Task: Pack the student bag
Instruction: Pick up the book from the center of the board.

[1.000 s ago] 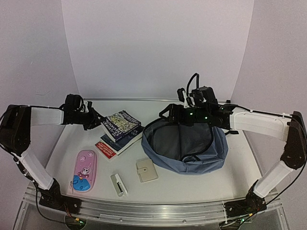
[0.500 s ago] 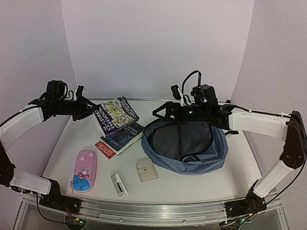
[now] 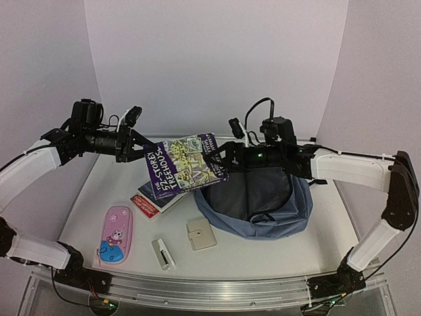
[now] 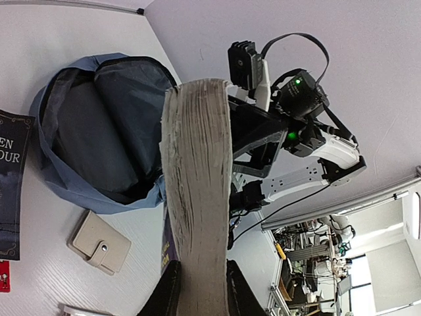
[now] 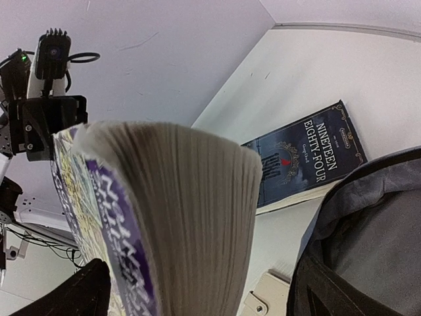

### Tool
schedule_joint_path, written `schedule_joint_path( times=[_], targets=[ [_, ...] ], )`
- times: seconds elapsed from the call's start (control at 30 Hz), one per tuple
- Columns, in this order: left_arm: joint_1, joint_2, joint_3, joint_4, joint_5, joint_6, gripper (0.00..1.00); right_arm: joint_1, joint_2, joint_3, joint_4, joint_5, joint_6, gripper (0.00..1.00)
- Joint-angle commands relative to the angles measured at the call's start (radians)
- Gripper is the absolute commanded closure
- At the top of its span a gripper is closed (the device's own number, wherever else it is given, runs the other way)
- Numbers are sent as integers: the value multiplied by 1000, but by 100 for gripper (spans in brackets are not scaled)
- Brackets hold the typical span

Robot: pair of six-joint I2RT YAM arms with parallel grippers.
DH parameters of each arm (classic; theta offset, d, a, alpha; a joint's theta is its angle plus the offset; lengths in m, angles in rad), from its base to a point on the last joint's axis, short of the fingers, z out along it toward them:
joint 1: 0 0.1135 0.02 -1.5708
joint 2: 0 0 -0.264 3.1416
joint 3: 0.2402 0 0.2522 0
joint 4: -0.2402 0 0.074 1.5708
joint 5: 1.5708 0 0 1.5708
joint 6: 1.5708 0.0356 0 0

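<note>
The student bag (image 3: 263,204) lies open on the table's right side, slate-blue with a dark lining, and also shows in the left wrist view (image 4: 99,131) and the right wrist view (image 5: 375,217). My left gripper (image 3: 146,146) (image 4: 202,293) is shut on a thick purple paperback (image 3: 187,164), held in the air and tilted, left of the bag's mouth. My right gripper (image 3: 222,157) (image 5: 204,293) stands open at the paperback's right end. The book's page edge (image 5: 191,217) sits between the spread jaws, which are not closed on it.
A dark blue book (image 3: 172,189) (image 5: 309,158) and a red one (image 3: 143,204) lie under the raised paperback. A pink pencil case (image 3: 117,234), a beige wallet (image 3: 200,234) (image 4: 99,242) and a small white item (image 3: 162,253) lie near the front.
My left arm lifted the purple paperback off the stack and carried it right toward the bag. My right gripper opened wider and moved left from the bag's rim to the book.
</note>
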Motion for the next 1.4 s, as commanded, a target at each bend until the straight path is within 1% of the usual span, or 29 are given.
schedule_joint_path(
  times=[0.0, 0.07, 0.2, 0.23, 0.33, 0.37, 0.47, 0.57, 0.6, 0.63, 0.67, 0.73, 0.8, 0.83, 0.87, 0.97, 1.23, 1.33, 1.37],
  targets=[
    [3, -26, 70, 104, 103, 12, 100, 3, -39, -33, 81, -81, 18, 2],
    [1, -20, 69, 108, 112, 17, 100, 3, -49, -45, 137, -154, 55, 3],
    [-9, -7, 71, 138, 119, 15, 100, 3, -76, -65, 228, -253, 130, 11],
    [-10, -4, 71, 150, 122, 13, 100, 3, -86, -69, 239, -262, 142, 15],
    [-17, 16, 80, 163, 127, 11, 100, 3, -110, -80, 269, -271, 172, 28],
    [-19, 24, 83, 165, 128, 13, 100, 3, -116, -82, 283, -274, 184, 33],
    [-23, 51, 92, 171, 141, 15, 100, 4, -127, -100, 365, -292, 254, 52],
    [-26, 67, 99, 182, 138, 12, 100, 4, -131, -112, 408, -283, 305, 74],
    [-26, 68, 99, 188, 130, 10, 99, 4, -135, -117, 416, -269, 311, 84],
    [-26, 67, 97, 194, 118, 7, 93, 4, -144, -124, 420, -250, 313, 93],
    [-26, 64, 92, 205, 105, 0, 77, 4, -159, -133, 423, -219, 313, 98],
    [-26, 50, 70, 240, 72, -25, 33, 4, -196, -154, 434, -155, 309, 100],
    [-26, 31, 26, 311, 36, -64, 11, 4, -238, -175, 460, -104, 311, 100],
    [-26, 24, 4, 345, 25, -89, 4, 4, -253, -187, 483, -80, 314, 100],
    [-26, 19, -17, 377, 21, -109, 1, 5, -269, -198, 502, -67, 323, 100],
    [-39, 34, -53, 463, 30, -162, 0, 4, -291, -212, 565, -42, 346, 100],
    [-160, 63, -41, 525, 49, -166, 0, 3, -303, -208, 601, -32, 360, 100],
    [-182, 61, -33, 554, 40, -179, 1, 3, -294, -208, 602, -45, 355, 100],
    [-183, 59, -33, 562, 34, -184, 2, 3, -291, -208, 603, -51, 355, 100]
  ],
)
